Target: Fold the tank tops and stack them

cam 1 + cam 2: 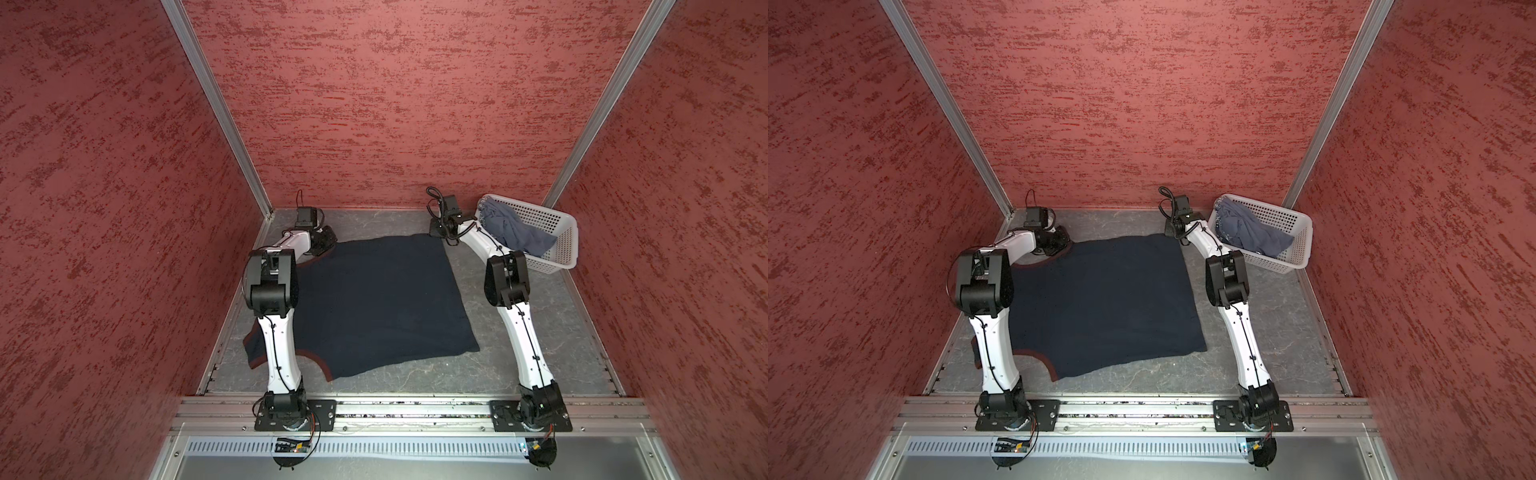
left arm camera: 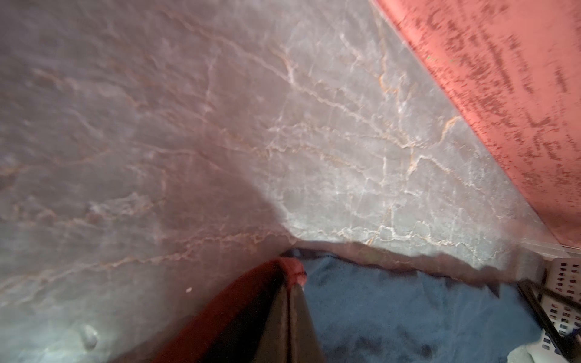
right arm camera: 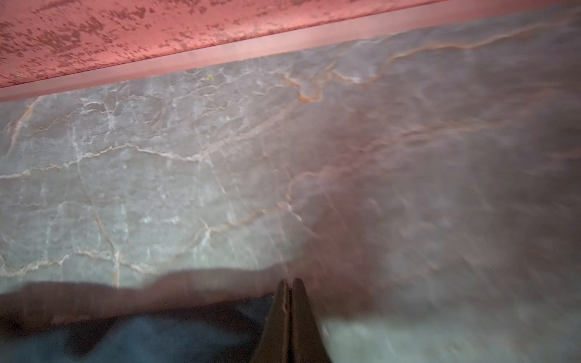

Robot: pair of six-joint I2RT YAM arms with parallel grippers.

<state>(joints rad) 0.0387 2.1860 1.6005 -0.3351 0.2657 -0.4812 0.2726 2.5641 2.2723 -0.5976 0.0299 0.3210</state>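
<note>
- Two tank tops: navy tank top (image 1: 374, 307) spread flat on the grey table (image 1: 519, 332), left of centre; blue-grey tank top (image 1: 515, 232) crumpled inside the one white basket (image 1: 561, 249), far right.
- Two arms, elbows raised, reaching to the navy top's far edge.
- At its far-left corner, left gripper (image 2: 294, 283) pinching the red trim.
- At its far-right corner, right gripper (image 3: 290, 284) pressed together; cloth between the fingers not discernible.

Navy tank top (image 1: 374, 303) partly behind the left arm (image 1: 279, 345); right wrist view blurry.
</note>
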